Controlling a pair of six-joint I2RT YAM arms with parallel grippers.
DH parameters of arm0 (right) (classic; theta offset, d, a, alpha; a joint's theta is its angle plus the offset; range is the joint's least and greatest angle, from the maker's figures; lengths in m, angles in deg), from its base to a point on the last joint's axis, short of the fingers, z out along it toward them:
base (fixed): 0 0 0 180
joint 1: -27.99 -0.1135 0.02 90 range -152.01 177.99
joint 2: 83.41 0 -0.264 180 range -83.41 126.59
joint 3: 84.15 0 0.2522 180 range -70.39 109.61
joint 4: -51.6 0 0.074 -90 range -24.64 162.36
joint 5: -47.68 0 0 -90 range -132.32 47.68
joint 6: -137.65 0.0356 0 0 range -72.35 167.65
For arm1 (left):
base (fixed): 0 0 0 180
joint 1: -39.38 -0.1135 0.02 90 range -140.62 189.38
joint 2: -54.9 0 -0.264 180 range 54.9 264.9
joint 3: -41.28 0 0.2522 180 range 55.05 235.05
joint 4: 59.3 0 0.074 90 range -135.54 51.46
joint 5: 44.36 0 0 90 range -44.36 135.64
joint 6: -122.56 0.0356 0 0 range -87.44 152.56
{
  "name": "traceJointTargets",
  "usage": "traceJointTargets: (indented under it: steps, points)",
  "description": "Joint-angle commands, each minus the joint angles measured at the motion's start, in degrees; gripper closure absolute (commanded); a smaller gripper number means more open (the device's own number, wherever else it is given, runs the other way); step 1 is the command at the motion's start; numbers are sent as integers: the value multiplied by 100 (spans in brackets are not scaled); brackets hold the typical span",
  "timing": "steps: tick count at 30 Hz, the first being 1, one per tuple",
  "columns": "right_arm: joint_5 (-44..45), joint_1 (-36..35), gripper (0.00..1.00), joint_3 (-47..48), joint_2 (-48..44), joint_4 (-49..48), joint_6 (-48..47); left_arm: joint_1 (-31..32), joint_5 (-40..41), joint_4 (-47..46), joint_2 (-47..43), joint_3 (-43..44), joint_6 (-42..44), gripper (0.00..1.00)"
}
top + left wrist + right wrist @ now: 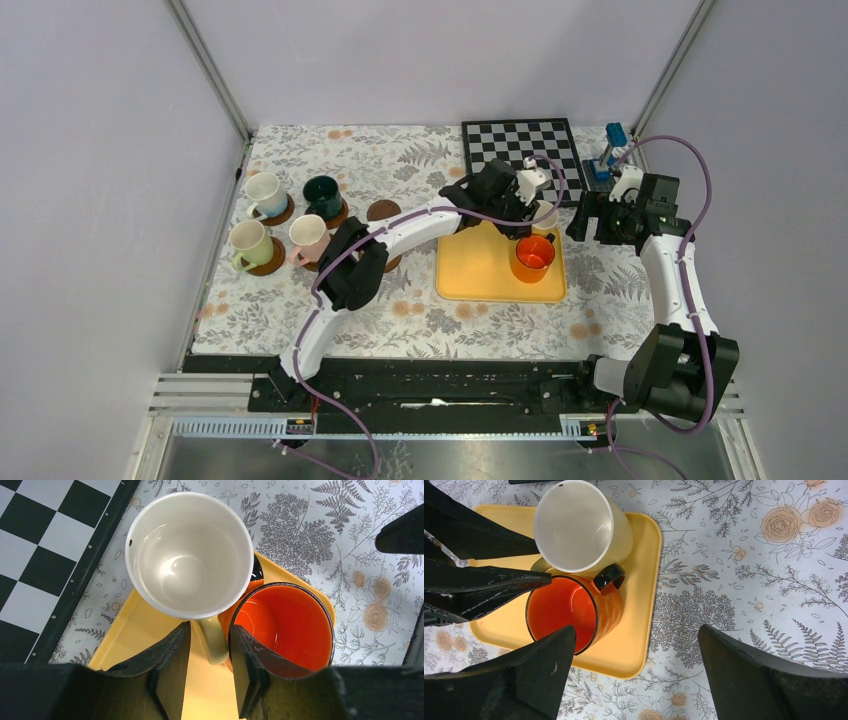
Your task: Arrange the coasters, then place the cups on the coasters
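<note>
Cream-yellow glaze and a pale inside mark the cream-yellow cup (190, 555), which stands upright at the far right corner of the yellow tray (480, 275), handle toward the left arm. The left claw (211, 627) is around that handle but not yet closed on it, one finger on each side of it. The orange cup (285, 625) sits just beside it on the same tray, nearer the arms. Its dark handle points back at the cream-yellow cup's wall and looks to touch it.

The right claw (636, 630) hangs released above the tray's right edge, its fingers spread wide and holding nothing.

On the left side of the floral table (400, 310), four cups already sit on coasters. The white cup (265, 190) and dark green cup (322, 193) are in the far row. The light green cup (250, 243) and pink cup (308, 235) are in the near row.

A bare coaster (383, 210) lies to the right of the dark green cup. A brown edge of another coaster (395, 263) shows beside the left arm's elbow.

A chessboard (520, 145) lies just beyond the tray, near the cream-yellow cup.
</note>
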Motion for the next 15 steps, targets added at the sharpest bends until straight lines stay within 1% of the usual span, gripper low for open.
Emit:
traceJointTargets:
  steps: [1,15]
  points:
    - [-163,22,2,-21,-170,-85,-85,-69,-15,-238,-133,31,-97,61]
    - [-206,22,2,-28,-191,-89,-100,-175,41,-232,-249,-78,-47,61]
